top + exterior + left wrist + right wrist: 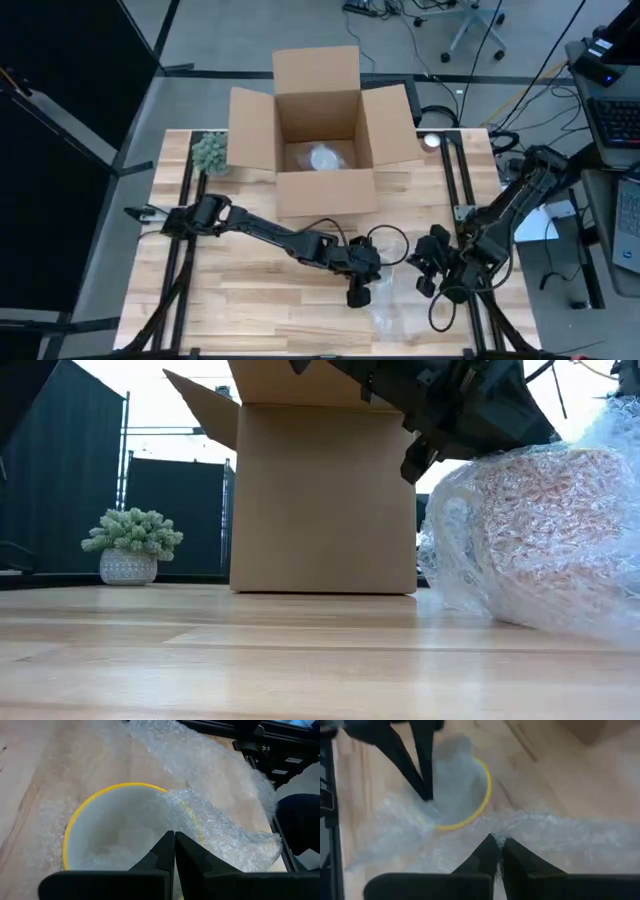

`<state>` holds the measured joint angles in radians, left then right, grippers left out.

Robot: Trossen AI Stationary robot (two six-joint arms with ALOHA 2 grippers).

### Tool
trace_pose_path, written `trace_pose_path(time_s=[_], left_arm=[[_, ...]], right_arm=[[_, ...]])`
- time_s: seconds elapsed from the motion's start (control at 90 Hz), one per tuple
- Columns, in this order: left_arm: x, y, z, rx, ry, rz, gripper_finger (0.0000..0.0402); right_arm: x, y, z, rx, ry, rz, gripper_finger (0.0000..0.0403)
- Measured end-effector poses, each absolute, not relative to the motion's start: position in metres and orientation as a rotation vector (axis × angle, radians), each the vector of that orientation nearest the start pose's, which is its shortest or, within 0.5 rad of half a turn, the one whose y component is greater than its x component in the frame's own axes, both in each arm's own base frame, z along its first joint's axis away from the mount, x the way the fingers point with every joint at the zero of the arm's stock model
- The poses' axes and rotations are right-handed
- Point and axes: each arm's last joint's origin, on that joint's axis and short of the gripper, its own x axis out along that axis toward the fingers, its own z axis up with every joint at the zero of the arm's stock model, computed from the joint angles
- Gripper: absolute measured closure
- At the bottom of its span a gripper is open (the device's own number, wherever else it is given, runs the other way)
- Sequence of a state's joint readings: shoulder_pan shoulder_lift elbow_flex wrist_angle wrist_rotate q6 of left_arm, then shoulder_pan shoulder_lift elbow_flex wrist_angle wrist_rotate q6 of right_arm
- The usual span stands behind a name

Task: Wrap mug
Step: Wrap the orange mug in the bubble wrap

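A mug (115,835) with a yellow rim and white inside stands mouth up on the table, inside a sheet of clear bubble wrap (540,530). A flap of the wrap (215,825) lies over the rim and hangs into the mouth. My left gripper (174,836) is shut, pointing down into the mug's mouth, near the table's middle front (360,288). My right gripper (498,840) is shut on the wrap beside the mug, to the right of it (440,278). My left gripper comes from above, pointing down into the mug. Its shut fingertips (426,795) sit on the wrap flap's edge (169,815) just inside the rim. Whether a layer lies between the fingers cannot be told. My right gripper pinches a bunched part of the wrap (500,826) between its two fingers, on the table beside the mug. The fingers slant down toward the mug from the table's right. The wrap spreads slack on both sides of the hold.
An open cardboard box (325,130) stands at the far middle of the table, with something pale inside. A small potted plant (211,153) sits at the far left. Bare wood (230,300) lies at the near left.
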<state>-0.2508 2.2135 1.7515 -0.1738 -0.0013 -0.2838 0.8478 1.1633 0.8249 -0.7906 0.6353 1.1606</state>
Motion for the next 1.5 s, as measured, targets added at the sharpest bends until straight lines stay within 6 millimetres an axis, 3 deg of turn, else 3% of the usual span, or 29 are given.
trace_pose_path(time_s=[0.433,0.889,1.089,1.289,1.389,1.5], left_arm=[[0.486,-0.124,0.202,-0.211,0.663,-0.142,0.0402],[0.485,-0.123,0.2,-0.213,0.681,-0.136,0.0402],[0.468,-0.118,0.227,-0.174,0.751,-0.124,0.0402],[0.461,-0.115,0.262,-0.123,0.622,-0.066,0.0402],[0.463,-0.11,0.264,-0.101,0.59,-0.014,0.0402],[0.476,-0.106,0.243,-0.146,0.607,-0.054,0.0402]], right_arm=[[0.184,0.144,0.255,0.231,0.616,-0.099,0.0403],[0.219,0.16,0.191,0.149,0.828,-0.176,0.0403],[0.221,0.162,0.188,0.151,0.842,-0.156,0.0403],[0.221,0.159,0.189,0.143,0.85,-0.147,0.0403],[0.221,0.159,0.189,0.138,0.845,-0.147,0.0403],[0.222,0.159,0.189,0.137,0.841,-0.147,0.0403]])
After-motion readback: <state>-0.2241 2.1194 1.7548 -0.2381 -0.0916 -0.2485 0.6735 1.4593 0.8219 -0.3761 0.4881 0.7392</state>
